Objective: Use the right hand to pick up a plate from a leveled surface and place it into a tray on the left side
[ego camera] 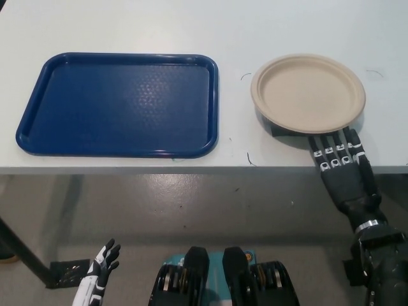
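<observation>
A white desk [127, 19] fills the upper half of the head view, and its front edge crosses the picture a little below the middle. On the desk's left part lies a blue tray [38, 108], flat and with nothing in it; its near rim is close to the front edge of the desk. The beige plate [308, 93] is on the desk's right part, well apart from the tray. It does not lie directly on the surface: a dark low support [278, 131] shows under its near rim, and the plate sits on top of it, so a shadow is seen below the rim.

The right robot hand [338, 162] is black and reaches over the front edge of the desk at the right. It is released, with the fingers straight and spread, and it grasps nothing. The fingertips [345, 136] are at the near rim of the plate, and they seem to go slightly under it, but one cannot tell if they touch it.

The left robot hand [102, 264] is white and rests low near the bottom left corner of the picture, below the level of the desk, over the grey floor [191, 204]. Its fingers are apart and it holds nothing.
</observation>
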`<move>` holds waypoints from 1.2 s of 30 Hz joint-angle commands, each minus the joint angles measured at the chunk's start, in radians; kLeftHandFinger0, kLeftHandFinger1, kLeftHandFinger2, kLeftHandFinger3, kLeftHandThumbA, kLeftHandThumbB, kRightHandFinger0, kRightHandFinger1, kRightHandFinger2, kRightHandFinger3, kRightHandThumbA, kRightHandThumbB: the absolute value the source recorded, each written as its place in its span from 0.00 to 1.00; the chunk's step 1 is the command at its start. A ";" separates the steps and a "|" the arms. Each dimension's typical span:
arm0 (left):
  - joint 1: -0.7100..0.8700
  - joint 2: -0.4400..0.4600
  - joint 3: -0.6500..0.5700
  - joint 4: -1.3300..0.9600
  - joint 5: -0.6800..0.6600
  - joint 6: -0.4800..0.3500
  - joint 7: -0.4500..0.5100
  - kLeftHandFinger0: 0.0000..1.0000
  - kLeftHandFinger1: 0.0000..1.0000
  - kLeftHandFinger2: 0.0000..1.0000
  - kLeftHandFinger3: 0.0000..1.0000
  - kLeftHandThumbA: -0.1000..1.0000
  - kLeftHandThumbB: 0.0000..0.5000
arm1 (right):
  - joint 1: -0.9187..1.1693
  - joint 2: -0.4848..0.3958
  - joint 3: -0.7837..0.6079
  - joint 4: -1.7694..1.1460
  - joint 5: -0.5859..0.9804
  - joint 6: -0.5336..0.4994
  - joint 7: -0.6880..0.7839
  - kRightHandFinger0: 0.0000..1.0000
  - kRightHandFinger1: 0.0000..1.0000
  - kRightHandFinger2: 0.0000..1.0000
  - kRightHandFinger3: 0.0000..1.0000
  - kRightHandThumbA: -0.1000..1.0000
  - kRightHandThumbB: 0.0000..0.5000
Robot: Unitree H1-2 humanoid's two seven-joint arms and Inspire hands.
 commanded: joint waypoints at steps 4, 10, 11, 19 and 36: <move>0.007 0.017 -0.010 -0.019 -0.009 -0.039 -0.019 1.00 1.00 1.00 1.00 1.00 0.34 | -0.050 -0.015 0.000 -0.026 0.001 0.017 0.003 1.00 1.00 1.00 1.00 1.00 0.82; 0.011 0.016 -0.009 -0.023 -0.014 -0.039 -0.024 1.00 1.00 1.00 1.00 1.00 0.34 | -0.066 -0.016 0.004 0.018 -0.014 0.017 0.002 1.00 1.00 1.00 1.00 1.00 0.81; 0.011 0.016 -0.009 -0.024 -0.010 -0.039 -0.022 1.00 1.00 1.00 1.00 1.00 0.33 | -0.069 -0.016 0.005 0.028 -0.017 0.015 0.006 1.00 1.00 1.00 1.00 1.00 0.81; 0.005 0.019 -0.007 -0.016 -0.013 -0.039 -0.030 1.00 1.00 1.00 1.00 1.00 0.36 | -0.106 -0.020 -0.002 0.105 -0.032 0.013 0.015 1.00 1.00 1.00 1.00 1.00 0.81; 0.008 0.019 -0.011 -0.020 -0.010 -0.039 -0.034 1.00 1.00 1.00 1.00 1.00 0.38 | -0.241 -0.100 0.106 0.195 -0.073 0.074 -0.228 1.00 1.00 1.00 1.00 1.00 0.81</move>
